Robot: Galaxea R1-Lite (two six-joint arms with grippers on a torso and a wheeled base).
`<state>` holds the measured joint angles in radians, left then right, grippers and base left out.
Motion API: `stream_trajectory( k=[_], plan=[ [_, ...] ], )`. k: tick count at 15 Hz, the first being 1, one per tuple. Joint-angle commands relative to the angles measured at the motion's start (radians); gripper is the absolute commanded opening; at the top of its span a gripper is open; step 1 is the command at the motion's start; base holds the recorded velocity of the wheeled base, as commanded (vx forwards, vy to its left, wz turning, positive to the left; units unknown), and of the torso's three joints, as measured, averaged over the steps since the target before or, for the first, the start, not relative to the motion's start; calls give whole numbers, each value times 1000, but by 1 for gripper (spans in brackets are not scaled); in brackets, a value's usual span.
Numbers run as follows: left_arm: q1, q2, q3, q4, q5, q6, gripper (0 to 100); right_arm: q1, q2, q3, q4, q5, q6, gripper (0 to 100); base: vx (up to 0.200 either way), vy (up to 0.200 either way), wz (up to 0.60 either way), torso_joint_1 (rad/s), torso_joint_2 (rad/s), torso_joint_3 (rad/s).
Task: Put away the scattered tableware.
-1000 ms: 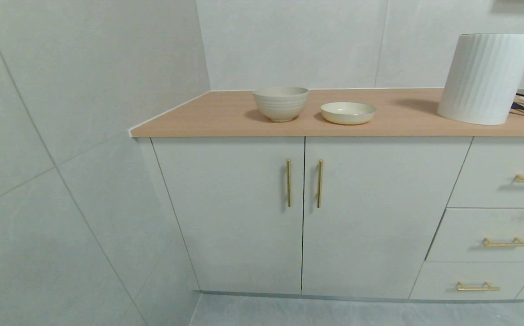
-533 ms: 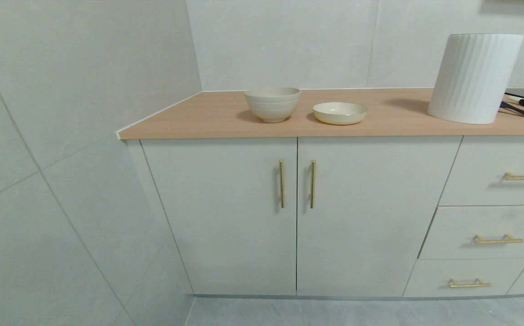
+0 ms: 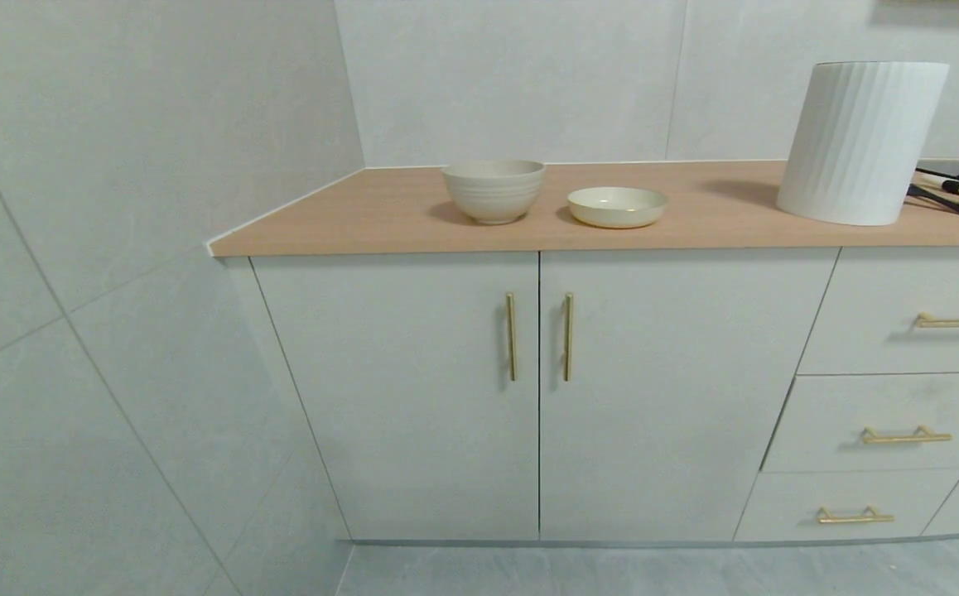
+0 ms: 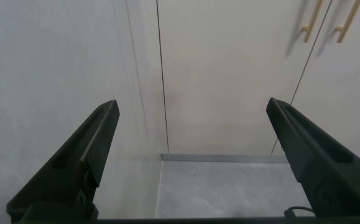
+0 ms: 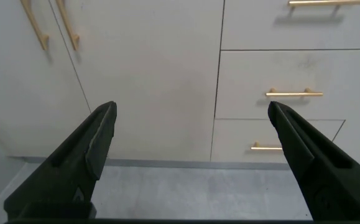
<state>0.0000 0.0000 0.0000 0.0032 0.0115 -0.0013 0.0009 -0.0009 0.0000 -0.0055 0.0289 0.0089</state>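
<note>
Ribbed round bowl (image 3: 493,190) beside shallow glossy dish (image 3: 617,206) on woodgrain counter (image 3: 363,222).

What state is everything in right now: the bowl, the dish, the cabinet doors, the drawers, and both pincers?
bowl: upright on the countertop.
dish: upright, empty.
cabinet doors: both shut.
drawers: all three shut.
left pincer: open, holding nothing.
right pincer: open, holding nothing.

left pincer (image 4: 191,106) spread wide, right pincer (image 5: 191,107) likewise
</note>
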Motion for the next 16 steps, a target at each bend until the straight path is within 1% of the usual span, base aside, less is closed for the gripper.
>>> stream_trajectory(
  k=[1,5,15,16],
  plan=[
    [0,0,0,0,1,0,100,1,1,0,-1,0,-1,100,0,0,0,0,0,0],
    [0,0,0,0,1,1,100,1,1,0,-1,0,0,100,200,0,0,4,2,1],
    [0,0,0,0,1,0,100,1,1,0,-1,-1,-10,100,0,0,0,0,0,0],
    [0,0,0,0,1,0,100,4,5,-58,-16,5,8,100,0,0,0,0,0,0]
  ],
)
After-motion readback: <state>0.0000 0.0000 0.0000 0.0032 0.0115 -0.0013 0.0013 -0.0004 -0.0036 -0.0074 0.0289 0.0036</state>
